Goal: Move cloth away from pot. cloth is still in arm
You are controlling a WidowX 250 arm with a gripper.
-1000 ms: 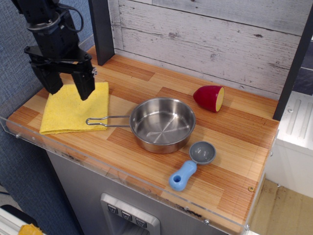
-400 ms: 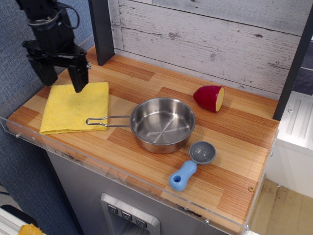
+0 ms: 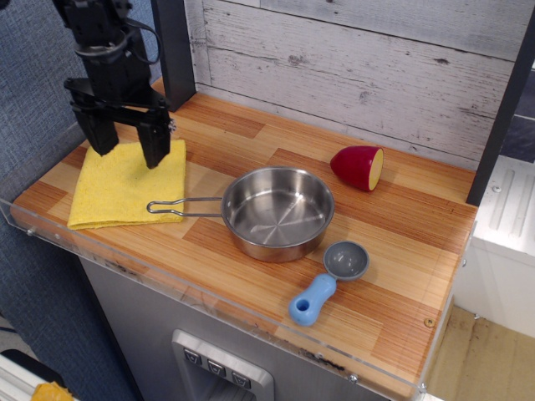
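Two fingers (image 3: 155,144) spread above one cloth (image 3: 125,185), one pot (image 3: 277,212)

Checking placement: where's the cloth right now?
The cloth lies flat at the counter's left end, under the open gripper, with the pot's handle tip at its right edge.

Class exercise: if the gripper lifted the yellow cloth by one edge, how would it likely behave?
The bright yellow folded fabric cloth lies flat and soft on the wooden counter, so it would probably droop and unfold rather than stay stiff. It looks thin, so likely light. Its textured weave should resist slipping from the open black two-fingered gripper.
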